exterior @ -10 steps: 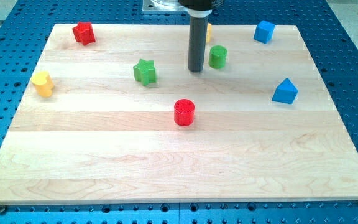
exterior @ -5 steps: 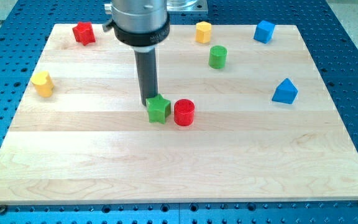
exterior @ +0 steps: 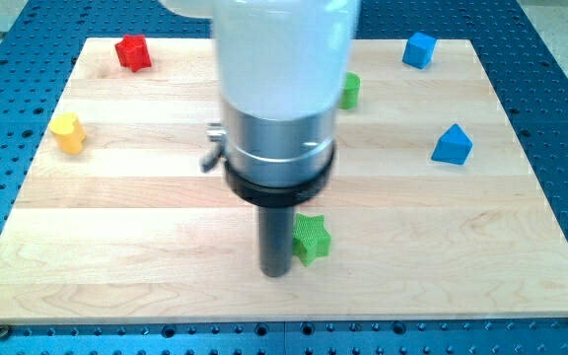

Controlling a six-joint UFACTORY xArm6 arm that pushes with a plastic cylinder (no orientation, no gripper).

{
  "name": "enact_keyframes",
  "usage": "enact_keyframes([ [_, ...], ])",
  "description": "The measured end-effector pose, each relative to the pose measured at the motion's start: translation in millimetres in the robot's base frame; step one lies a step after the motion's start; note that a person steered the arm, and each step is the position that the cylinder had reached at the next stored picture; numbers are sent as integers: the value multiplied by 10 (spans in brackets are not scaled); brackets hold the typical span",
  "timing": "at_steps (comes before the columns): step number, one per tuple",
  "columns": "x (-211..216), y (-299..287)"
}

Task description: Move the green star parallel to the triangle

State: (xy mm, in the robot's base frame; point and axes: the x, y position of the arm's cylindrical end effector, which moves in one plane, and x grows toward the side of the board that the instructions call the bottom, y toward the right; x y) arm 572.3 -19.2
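Note:
The green star [exterior: 312, 238] lies on the wooden board [exterior: 116, 227], low and near the middle. My tip [exterior: 276, 272] is just to the view's left of it and slightly lower, touching or nearly touching its left side. The blue triangle [exterior: 452, 144] sits at the view's right, well above the star's row. The arm's body hides the board's upper middle, so the red cylinder seen earlier does not show.
A red star [exterior: 132, 51] is at the top left, a yellow block [exterior: 67, 131] at the left. A green cylinder [exterior: 349, 90] peeks out beside the arm. A blue cube [exterior: 419, 48] is at the top right.
My tip has moved down the view and to the right, pushing the green star from beside the red cylinder to the lower middle. The arm now covers the red cylinder and the yellow block at top.

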Motion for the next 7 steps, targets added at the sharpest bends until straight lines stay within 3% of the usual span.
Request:
enact_keyframes([
  [1, -101, -209],
  [3, -167, 1102],
  [4, -285, 822],
  [5, -284, 1488],
  [7, -565, 1893],
])
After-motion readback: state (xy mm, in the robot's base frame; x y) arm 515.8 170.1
